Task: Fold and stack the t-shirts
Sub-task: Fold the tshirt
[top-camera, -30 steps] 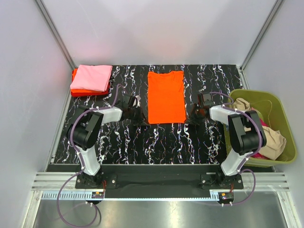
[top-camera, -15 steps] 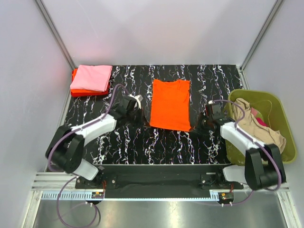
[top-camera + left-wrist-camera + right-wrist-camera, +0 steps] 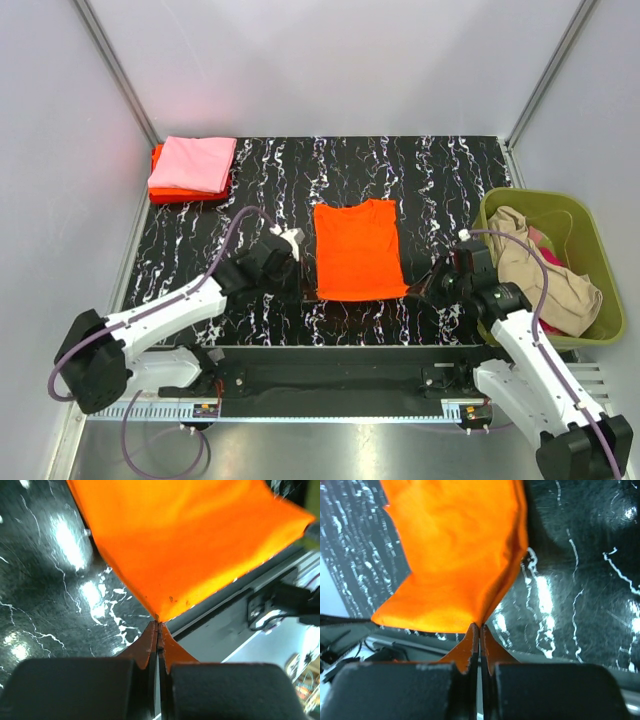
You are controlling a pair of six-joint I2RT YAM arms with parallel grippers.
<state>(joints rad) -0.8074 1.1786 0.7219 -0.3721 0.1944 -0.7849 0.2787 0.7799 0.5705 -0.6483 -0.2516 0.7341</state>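
Observation:
A bright orange t-shirt (image 3: 357, 250) lies folded lengthwise in the middle of the black marbled table. My left gripper (image 3: 305, 288) is shut on its near left corner, and the wrist view shows the cloth (image 3: 190, 545) pinched at the fingertips (image 3: 150, 635). My right gripper (image 3: 420, 290) is shut on the near right corner, the orange cloth (image 3: 455, 555) running up from its closed tips. Both held corners sit near the table's front edge. At the back left lies a folded light pink t-shirt (image 3: 192, 163) stacked on a red-orange one (image 3: 168, 193).
An olive-green basket (image 3: 596, 262) at the right edge holds beige cloth (image 3: 540, 275) and a bit of magenta (image 3: 540, 238). Grey walls enclose the table on three sides. The metal rail with the arm bases (image 3: 330, 375) runs along the front.
Both arms have pulled back toward the front edge, dragging the orange t-shirt nearer along the table. The grippers stayed shut on its near corners.

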